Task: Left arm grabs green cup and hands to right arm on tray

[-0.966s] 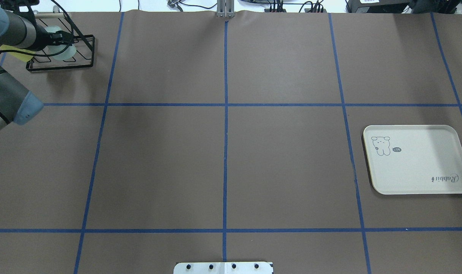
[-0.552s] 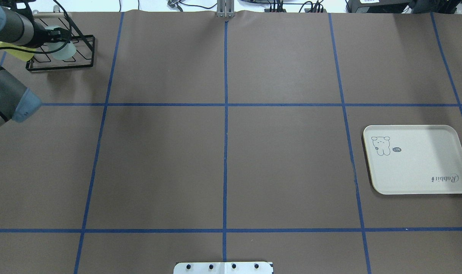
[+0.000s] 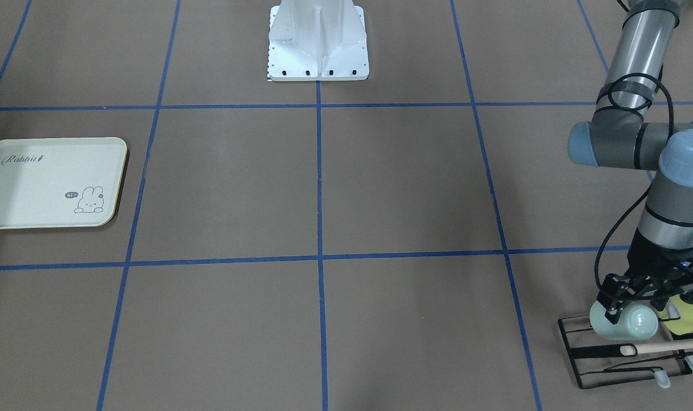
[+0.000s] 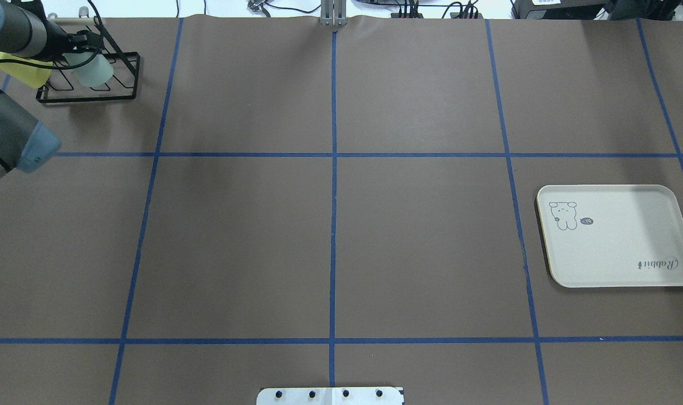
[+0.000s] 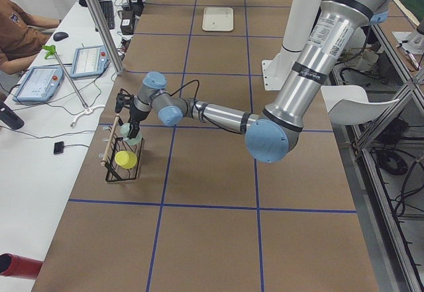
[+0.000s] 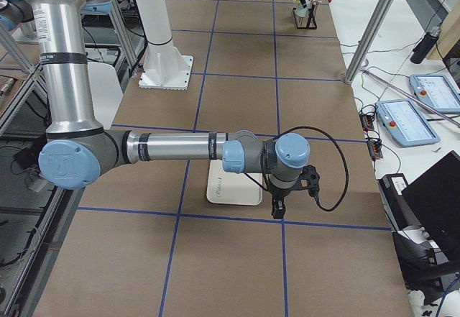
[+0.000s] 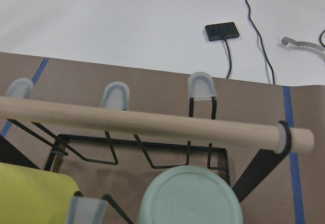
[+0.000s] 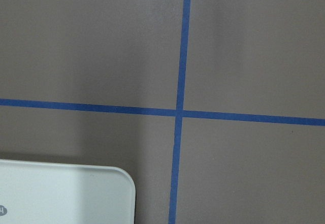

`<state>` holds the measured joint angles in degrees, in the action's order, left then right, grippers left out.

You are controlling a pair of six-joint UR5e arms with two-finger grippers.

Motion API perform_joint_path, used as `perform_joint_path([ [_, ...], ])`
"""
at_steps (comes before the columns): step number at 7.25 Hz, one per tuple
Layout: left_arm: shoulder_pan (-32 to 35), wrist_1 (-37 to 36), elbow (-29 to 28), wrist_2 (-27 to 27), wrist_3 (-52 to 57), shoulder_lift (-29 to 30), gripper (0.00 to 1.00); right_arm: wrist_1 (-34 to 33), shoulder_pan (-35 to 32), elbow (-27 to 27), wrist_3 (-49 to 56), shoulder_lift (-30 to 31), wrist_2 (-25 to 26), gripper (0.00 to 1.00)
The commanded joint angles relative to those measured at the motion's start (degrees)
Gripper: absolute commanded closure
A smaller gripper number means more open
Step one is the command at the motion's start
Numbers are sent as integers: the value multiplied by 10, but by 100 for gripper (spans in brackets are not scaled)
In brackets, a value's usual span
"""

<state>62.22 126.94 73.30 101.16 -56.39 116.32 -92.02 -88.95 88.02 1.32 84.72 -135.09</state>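
Lower right of front view: left hand [image 3: 637,308] was clamped on the green cup [image 3: 620,326], which lay sideways at the black wire rack [image 7: 254,178]. Best to lift clear of the wooden rod [image 7: 152,122] before swinging out. Farther, mid-left: tray [image 3: 32,182]. The right hand [image 6: 277,205] hung beside it, wide open.

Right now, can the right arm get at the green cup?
Probably not. The green cup is in the left gripper at the wire rack; the right gripper hangs by the tray at the opposite end of the table.
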Motion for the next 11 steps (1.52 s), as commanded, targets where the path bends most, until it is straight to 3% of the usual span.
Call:
perform_joint_path([
  [1,-1,1,1,0,-1,1,6,0,0,0,0,1,0,0],
  [11,-1,1,-2,0,3,0,12,0,0,0,1,2,0,0],
])
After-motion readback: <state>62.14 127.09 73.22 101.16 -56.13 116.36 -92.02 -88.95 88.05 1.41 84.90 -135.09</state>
